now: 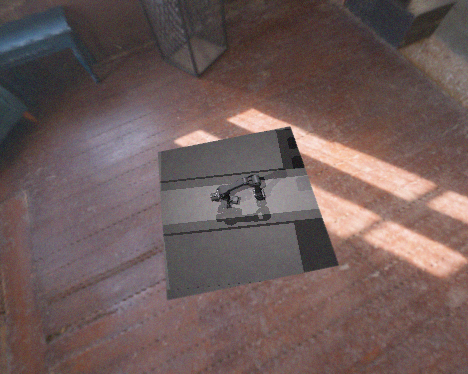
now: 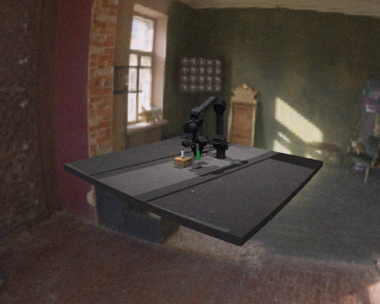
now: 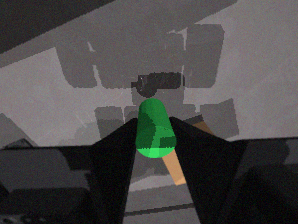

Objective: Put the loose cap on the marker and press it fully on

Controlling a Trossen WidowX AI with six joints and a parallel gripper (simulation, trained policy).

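The green cap (image 2: 198, 155) (image 3: 155, 131) stands upright between the fingers of my gripper (image 3: 153, 122), which is shut on it. The cap is held above the table top, with a gap below it. The wooden holder block (image 2: 183, 162) (image 3: 174, 167) is beside the cap, to its left in the exterior view, and partly hidden behind the right finger in the wrist view. The marker (image 2: 182, 154) stands upright in the block, with its pale upper end bare; it is hidden in the wrist view. In the top view the arm hides the cap and block.
The arm's base (image 2: 220, 151) stands on the dark table (image 1: 225, 265) (image 2: 239, 195), to the right of the cap in the exterior view. Broad shadow bands cross the table top. The holder block is the nearest obstacle to the fingers.
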